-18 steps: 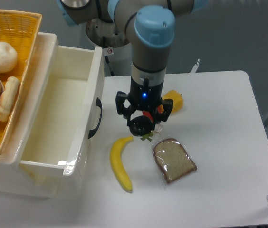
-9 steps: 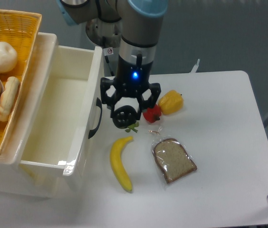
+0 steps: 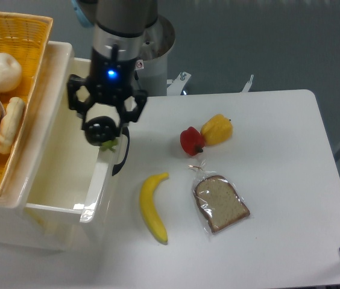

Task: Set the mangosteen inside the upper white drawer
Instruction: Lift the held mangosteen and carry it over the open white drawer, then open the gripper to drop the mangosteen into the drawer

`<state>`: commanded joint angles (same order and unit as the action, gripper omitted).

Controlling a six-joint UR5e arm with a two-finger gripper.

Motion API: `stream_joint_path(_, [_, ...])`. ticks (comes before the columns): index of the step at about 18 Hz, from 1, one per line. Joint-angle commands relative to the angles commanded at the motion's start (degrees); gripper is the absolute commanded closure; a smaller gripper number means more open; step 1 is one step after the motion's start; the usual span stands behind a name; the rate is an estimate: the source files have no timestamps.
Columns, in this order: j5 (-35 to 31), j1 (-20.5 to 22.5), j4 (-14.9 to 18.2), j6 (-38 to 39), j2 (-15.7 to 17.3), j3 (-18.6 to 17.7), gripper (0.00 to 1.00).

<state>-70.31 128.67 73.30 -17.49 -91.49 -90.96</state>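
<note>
A: While the arm hangs over the left part of the table, the gripper (image 3: 102, 129) pinches the mangosteen (image 3: 100, 130), fingers pressed against its dark sides. A scrap of green calyx shows at the lower right of the fruit.

B: Where is the fruit relative to the target?

A: Airborne, above the front wall of the upper white drawer (image 3: 49, 198), right by the black handle (image 3: 123, 153). From this single fixed view it seems to straddle the rim rather than sit over the cavity proper. Height above the rim cannot be told.

B: So which step?

A: Transport, by my reading. Pick looks done; release not yet. The drawer stands open, its interior bare as far as visible.

B: Next move?

A: A little more travel leftward so the fruit is over the drawer floor, then a descent inside the walls and a release. Letting go too near the rim risks the round fruit bouncing out onto the table.

B: Anything else noted?

A: Banana (image 3: 153, 208), bagged bread slice (image 3: 221, 203), red pepper (image 3: 191, 141) and yellow pepper (image 3: 217, 129) lie on the white table (image 3: 278, 180), well apart from the claw. Yellow wicker basket (image 3: 19, 36) sits on top at far left, with food inside.
</note>
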Motion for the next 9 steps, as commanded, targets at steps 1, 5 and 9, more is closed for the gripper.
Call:
stream_joint_path(1, [0.0,-0.3,0.0,0.0,0.0,-0.4,0.51])
stream_joint_path(5, [-0.2,-1.1,-0.1,-0.8,-0.2,-0.5,0.32])
stream_joint_path(9, [-0.2,-1.1,-0.1,-1.0,-0.6,-0.5,0.00])
